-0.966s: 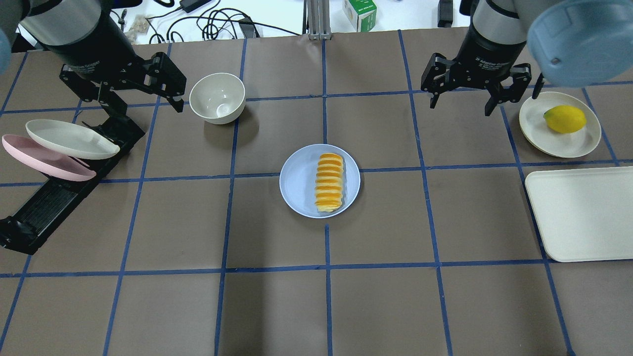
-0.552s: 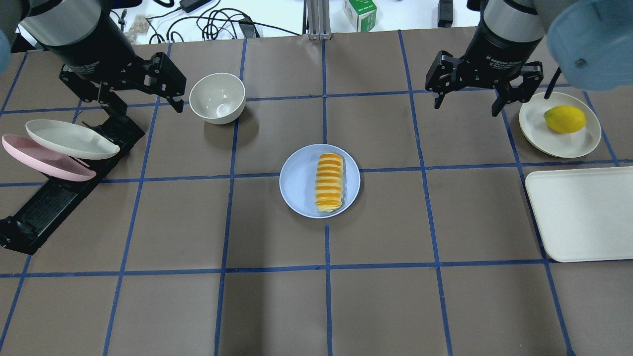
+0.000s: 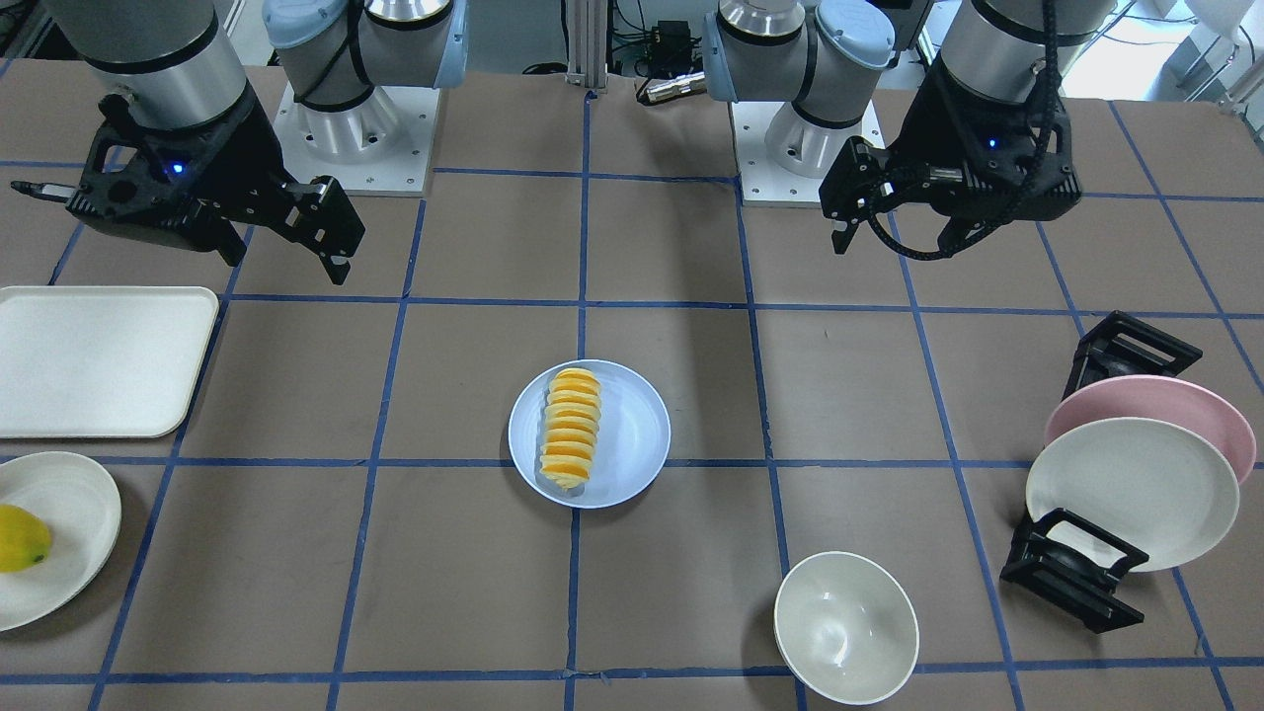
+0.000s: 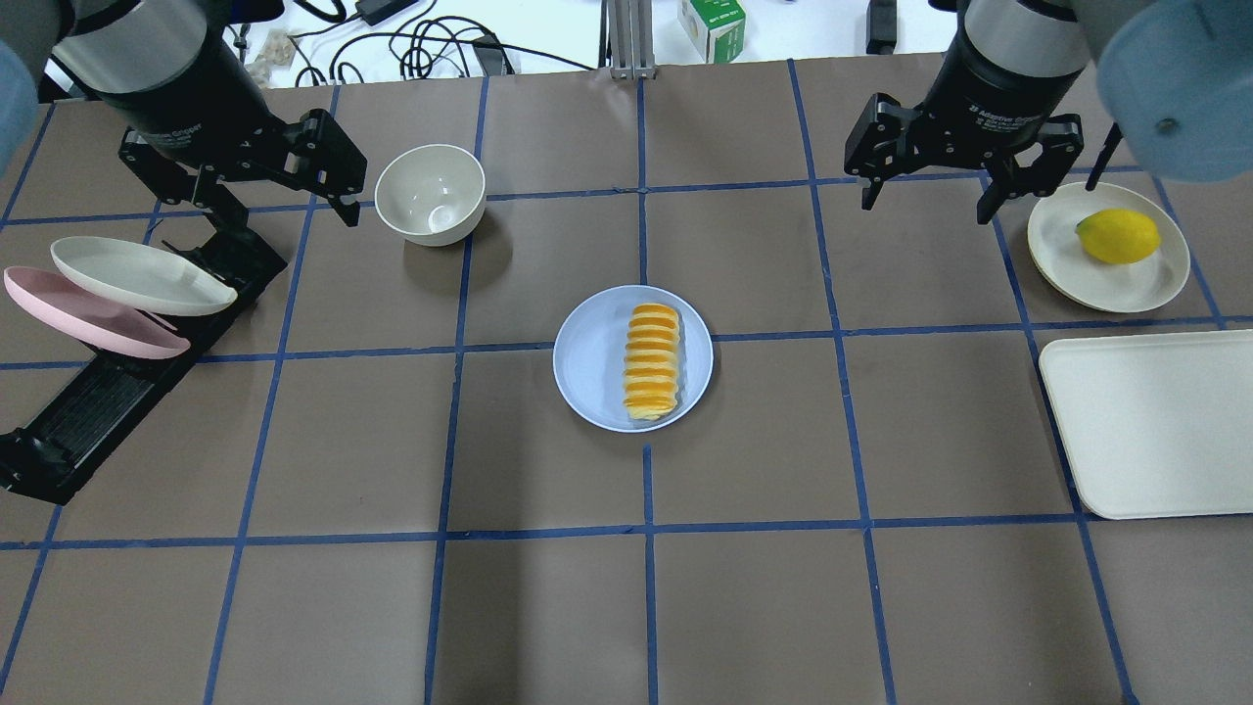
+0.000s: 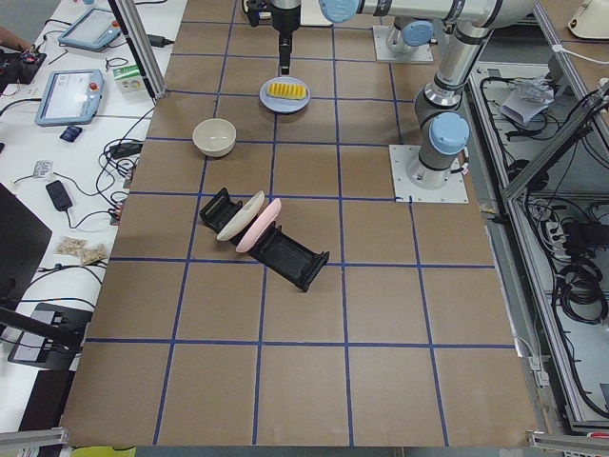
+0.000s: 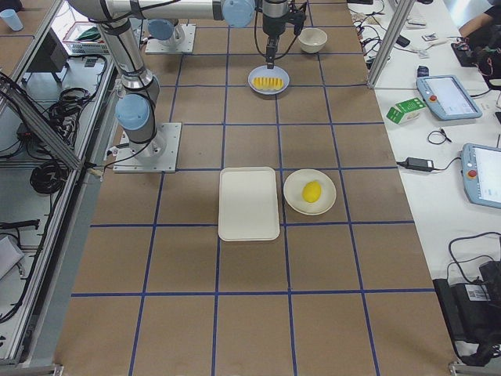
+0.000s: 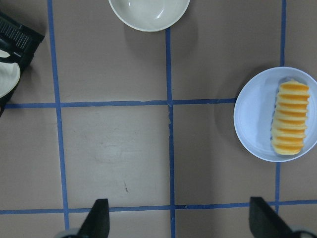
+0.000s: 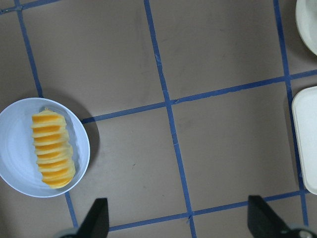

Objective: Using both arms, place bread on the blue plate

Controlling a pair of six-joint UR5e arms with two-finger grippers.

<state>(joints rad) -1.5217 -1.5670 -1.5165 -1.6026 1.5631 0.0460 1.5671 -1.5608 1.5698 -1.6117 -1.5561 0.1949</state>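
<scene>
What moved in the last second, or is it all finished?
The right gripper, open and empty, rose a little. Nothing was grasped or released. The open left gripper, the bread and the blue plate stayed put.

Right end effector (image 4: 925, 212) shifted slightly upward, fingers spread.

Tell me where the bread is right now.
In the overhead view the bread lies on the blue plate, over its right half, at the view's centre; the cream bowl stands farther back to the left.
</scene>
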